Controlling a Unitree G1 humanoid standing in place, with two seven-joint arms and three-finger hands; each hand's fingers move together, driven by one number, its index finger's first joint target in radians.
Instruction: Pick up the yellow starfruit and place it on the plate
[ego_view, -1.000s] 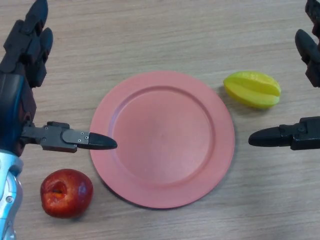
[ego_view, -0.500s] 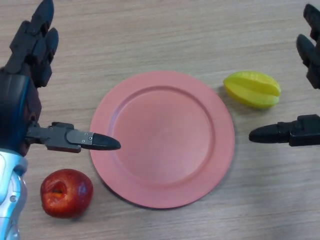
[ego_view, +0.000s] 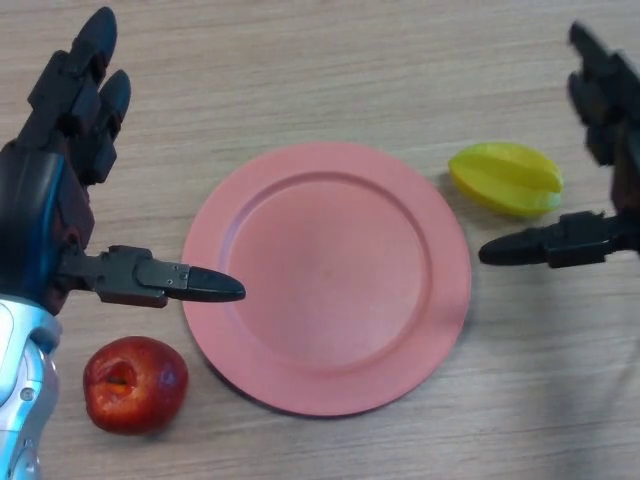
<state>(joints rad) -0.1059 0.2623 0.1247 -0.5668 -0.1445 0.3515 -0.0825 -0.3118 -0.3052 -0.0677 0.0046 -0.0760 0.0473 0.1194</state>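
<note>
The yellow starfruit (ego_view: 506, 179) lies on the wooden table just right of the pink plate (ego_view: 326, 275), apart from its rim. My right hand (ego_view: 602, 160) is open at the right edge, fingers above and behind the starfruit, thumb (ego_view: 545, 243) stretched out just in front of it, not touching. My left hand (ego_view: 50, 190) is open at the left, its thumb (ego_view: 190, 283) tip reaching over the plate's left rim. The plate holds nothing.
A red apple (ego_view: 134, 384) sits on the table at the lower left, just below my left thumb and beside the plate's left edge.
My right hand has moved left, closer to the starfruit, its thumb now nearer the plate's right rim. My left hand has crept slightly right and down. The starfruit has not moved.
</note>
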